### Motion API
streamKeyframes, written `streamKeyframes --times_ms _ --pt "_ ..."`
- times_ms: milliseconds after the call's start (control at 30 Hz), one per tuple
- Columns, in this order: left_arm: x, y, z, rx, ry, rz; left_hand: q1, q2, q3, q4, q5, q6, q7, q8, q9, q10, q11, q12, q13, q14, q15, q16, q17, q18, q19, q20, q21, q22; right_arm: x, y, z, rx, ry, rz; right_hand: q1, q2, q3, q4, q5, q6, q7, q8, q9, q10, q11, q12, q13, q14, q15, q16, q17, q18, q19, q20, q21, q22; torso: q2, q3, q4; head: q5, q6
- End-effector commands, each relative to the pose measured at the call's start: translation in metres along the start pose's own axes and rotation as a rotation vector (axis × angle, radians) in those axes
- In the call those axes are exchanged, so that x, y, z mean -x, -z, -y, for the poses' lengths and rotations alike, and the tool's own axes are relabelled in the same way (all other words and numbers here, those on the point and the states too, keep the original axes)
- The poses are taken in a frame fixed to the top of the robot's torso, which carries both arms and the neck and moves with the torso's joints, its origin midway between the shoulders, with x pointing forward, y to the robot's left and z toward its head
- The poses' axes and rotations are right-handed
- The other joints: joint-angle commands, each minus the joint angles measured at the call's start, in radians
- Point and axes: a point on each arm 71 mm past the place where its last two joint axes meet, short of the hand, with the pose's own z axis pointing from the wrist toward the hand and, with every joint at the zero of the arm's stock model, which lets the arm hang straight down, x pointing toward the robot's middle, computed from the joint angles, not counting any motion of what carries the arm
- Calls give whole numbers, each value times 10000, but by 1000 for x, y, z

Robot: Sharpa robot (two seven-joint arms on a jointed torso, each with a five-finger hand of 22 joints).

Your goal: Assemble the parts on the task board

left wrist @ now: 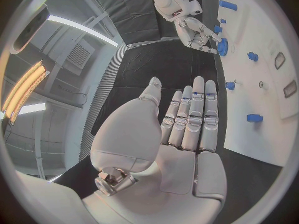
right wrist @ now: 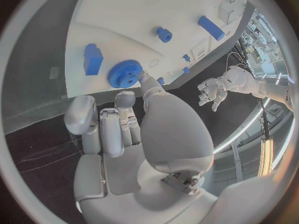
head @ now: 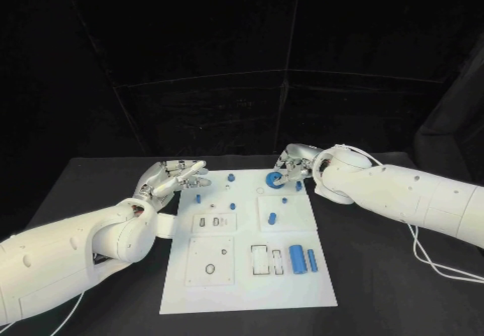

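Observation:
The white task board (head: 245, 288) lies in the middle of the black table. A blue gear (head: 273, 180) lies flat near its far edge. My right hand (head: 294, 166) hovers right behind the gear, and in the right wrist view one fingertip (right wrist: 142, 78) touches the gear's (right wrist: 126, 73) rim while the other fingers stay back. A blue block (right wrist: 92, 58) stands close beside the gear. My left hand (head: 169, 179) floats by the board's far left corner, fingers straight and side by side (left wrist: 190, 117), holding nothing. Several small blue pegs (head: 231, 177) stand on the board's far half.
A blue cylinder (head: 298, 257) and a thinner blue bar (head: 312, 260) lie at the board's near right, beside dark slots (head: 260, 259). A blue oblong piece (head: 273, 218) sits on a raised white square. Thin cables (head: 433, 259) trail over the table on the right.

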Motion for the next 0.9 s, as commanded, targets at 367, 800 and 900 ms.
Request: streamKeyframes --times_ms 367,800,900 --pt "-1 -1 0 -23 78 -136 -12 124 14 -56 40 76 7 -50 -2 82 -17 -57 -5 79 11 -69 13 71 85 3 -57 -16 -3 -4 -1 -173 444 -450 264 153 14 56 44 204 -53 115 24 244 -1 813 925 603 59 156 307 -207 133 9 173 191 2 -1 4 -20 -38" --pt "-1 -2 0 -4 83 -146 -12 124 14 -56 40 76 7 -50 -2 82 -17 -57 -5 79 11 -69 13 71 85 3 -57 -16 -2 -7 -7 -142 751 9 865 1016 1037 -279 -942 1142 -229 524 95 817 -160 2179 2449 650 -58 318 654 -280 311 -78 441 650 3 -3 3 -38 -75" --pt "-1 -2 0 2 87 -154 -12 124 14 -56 40 76 7 -50 -2 82 -17 -57 -5 79 11 -69 13 71 85 3 -57 -16 2 -5 -12 118 909 657 1022 1159 1468 -476 -976 1599 -388 700 154 1006 -289 2538 2844 678 -161 385 819 -321 419 -160 566 891 -4 -6 8 -28 -83"
